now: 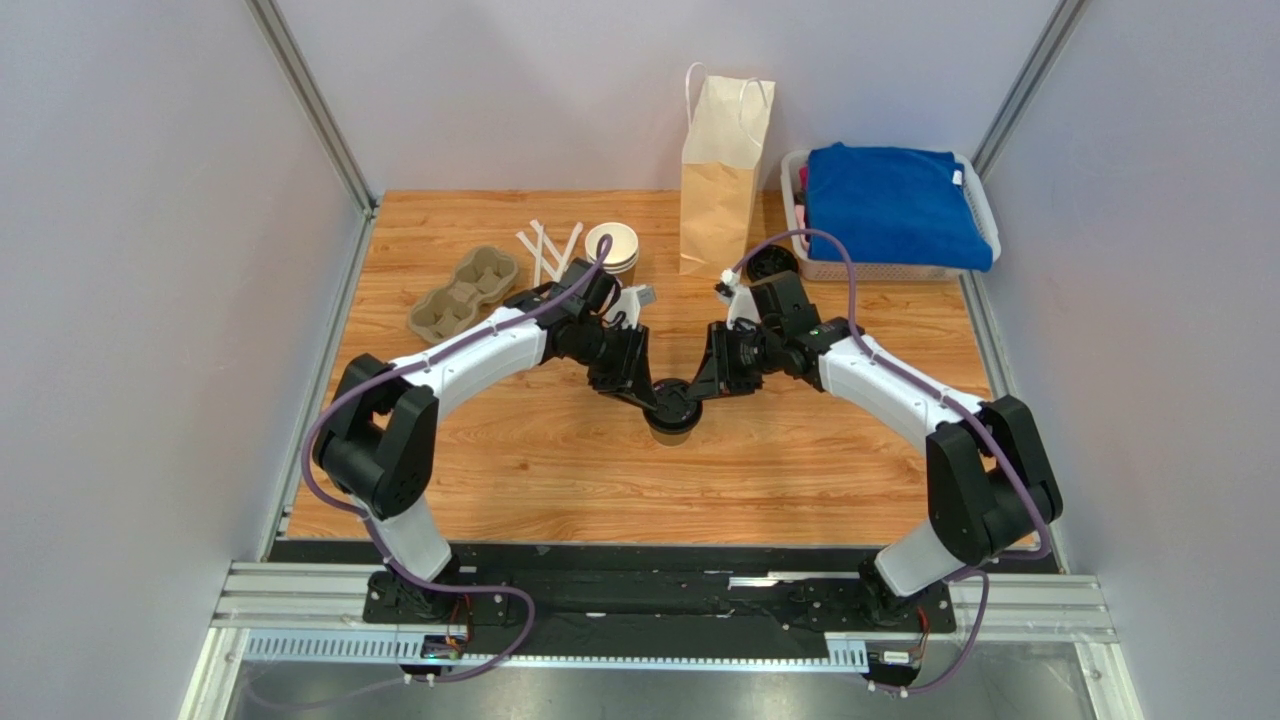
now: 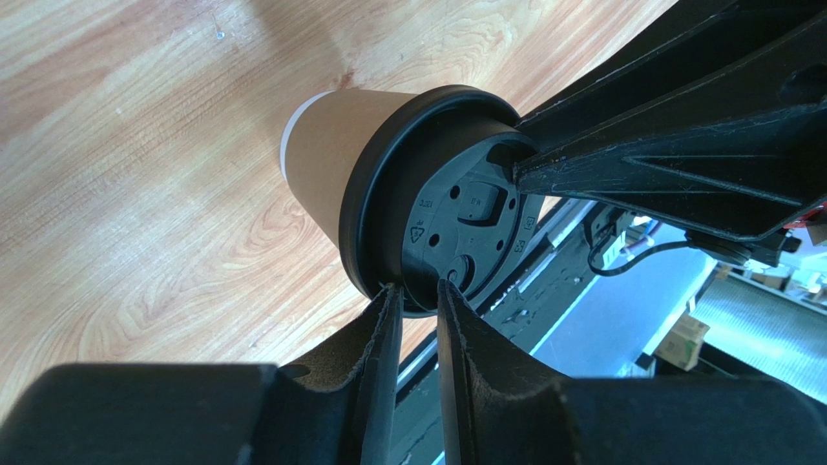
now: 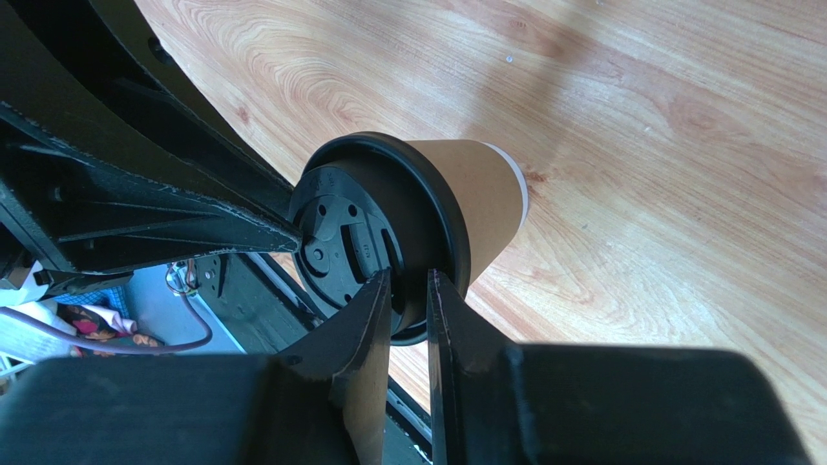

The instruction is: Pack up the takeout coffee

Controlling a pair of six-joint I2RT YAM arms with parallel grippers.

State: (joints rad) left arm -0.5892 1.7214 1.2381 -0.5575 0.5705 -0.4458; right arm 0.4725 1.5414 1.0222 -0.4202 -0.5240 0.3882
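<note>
The takeout coffee, a small brown paper cup with a black lid, stands upright at the middle of the wooden table. Whether its base touches the wood I cannot tell. My left gripper comes in from the left and my right gripper from the right. In the left wrist view the left gripper is shut on the lid's rim, above the cup's brown wall. In the right wrist view the right gripper is shut on the opposite side of the rim of the same cup.
A tall brown paper bag stands at the back. A stack of lidless cups, white sticks and a pulp cup carrier lie back left. A loose black lid and a basket with a blue towel are back right.
</note>
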